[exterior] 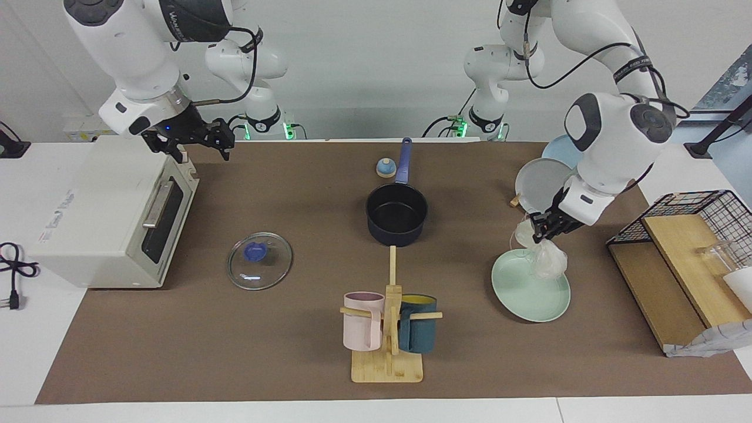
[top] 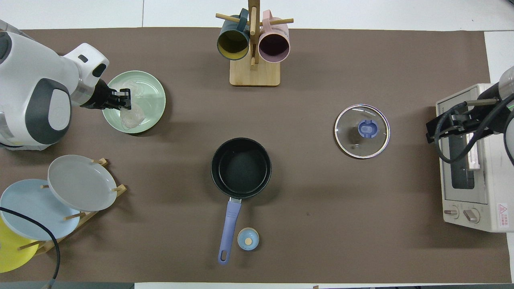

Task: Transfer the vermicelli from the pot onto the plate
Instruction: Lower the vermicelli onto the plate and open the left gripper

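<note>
The vermicelli [exterior: 549,263] is a whitish clump that hangs from my left gripper [exterior: 540,230], which is shut on its upper strands. The clump reaches down to the part of the mint-green plate [exterior: 523,294] nearest the robots; I cannot tell whether it rests on the plate. The overhead view shows the left gripper [top: 122,99] over the plate's rim [top: 154,86] with the vermicelli [top: 130,117] inside the rim. The navy pot [exterior: 396,214] stands mid-table with its black inside bare [top: 241,166]. My right gripper [exterior: 194,141] is open and empty, raised over the toaster oven [exterior: 100,217].
A glass lid [exterior: 259,260] lies between the oven and the pot. A mug rack [exterior: 389,329] stands farther from the robots than the pot. A rack with a grey plate [exterior: 537,182] is beside my left arm. A wire basket [exterior: 693,235] is at the left arm's end.
</note>
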{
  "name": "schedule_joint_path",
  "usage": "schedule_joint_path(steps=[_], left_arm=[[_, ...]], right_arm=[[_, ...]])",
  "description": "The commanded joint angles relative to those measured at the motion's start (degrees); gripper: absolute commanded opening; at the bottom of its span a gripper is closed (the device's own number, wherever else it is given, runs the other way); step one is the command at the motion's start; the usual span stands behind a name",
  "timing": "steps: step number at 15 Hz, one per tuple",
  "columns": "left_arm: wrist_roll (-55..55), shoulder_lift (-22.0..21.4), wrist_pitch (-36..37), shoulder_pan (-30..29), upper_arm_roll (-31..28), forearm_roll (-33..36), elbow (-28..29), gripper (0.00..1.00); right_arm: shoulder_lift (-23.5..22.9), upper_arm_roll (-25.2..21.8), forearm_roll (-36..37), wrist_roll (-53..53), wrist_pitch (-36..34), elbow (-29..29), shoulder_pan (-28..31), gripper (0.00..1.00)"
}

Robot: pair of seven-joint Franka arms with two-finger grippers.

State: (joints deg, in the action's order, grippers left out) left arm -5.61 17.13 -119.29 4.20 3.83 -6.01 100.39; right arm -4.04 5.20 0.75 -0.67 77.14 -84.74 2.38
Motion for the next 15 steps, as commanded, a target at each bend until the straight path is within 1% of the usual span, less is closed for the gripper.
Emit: schedule_joint_path(steps=[1, 4, 8, 11, 13, 15], left_arm=[[2.2, 1.1, -3.0, -0.2, 0.1, -0.3, 1.2, 0.00], [3.3, 3.1, -5.6, -0.3, 0.1, -0.2, 1.2, 0.00], [6.2, 5.5, -8.7, -0.5, 0.0, 1.2, 1.3, 0.00], [9.3, 6.0, -9.3, -1.6, 0.0, 2.2, 1.0, 0.00], [12.2, 6.1, -9.6, -2.6, 0.0, 2.2, 1.2, 0.00], [12.3, 6.1, -10.2, -2.7, 0.0, 2.2, 1.6, 0.00]], right_arm=[[2.1, -0.8, 0.0, -0.9, 0.1, -2.7, -0.6, 1.00], [1.8, -1.0, 0.0, -0.6, 0.6, -2.3, -0.6, 1.00], [1.7, -3.1, -0.3, -0.2, 0.9, -2.2, -0.5, 1.00], [1.4, -4.0, -1.1, 0.0, 4.3, -1.9, -0.6, 1.00], [1.2, -4.1, -1.0, -0.1, 4.7, -1.9, -0.5, 1.00], [1.1, -4.7, -0.7, -0.2, 5.2, -1.7, -0.6, 1.00]])
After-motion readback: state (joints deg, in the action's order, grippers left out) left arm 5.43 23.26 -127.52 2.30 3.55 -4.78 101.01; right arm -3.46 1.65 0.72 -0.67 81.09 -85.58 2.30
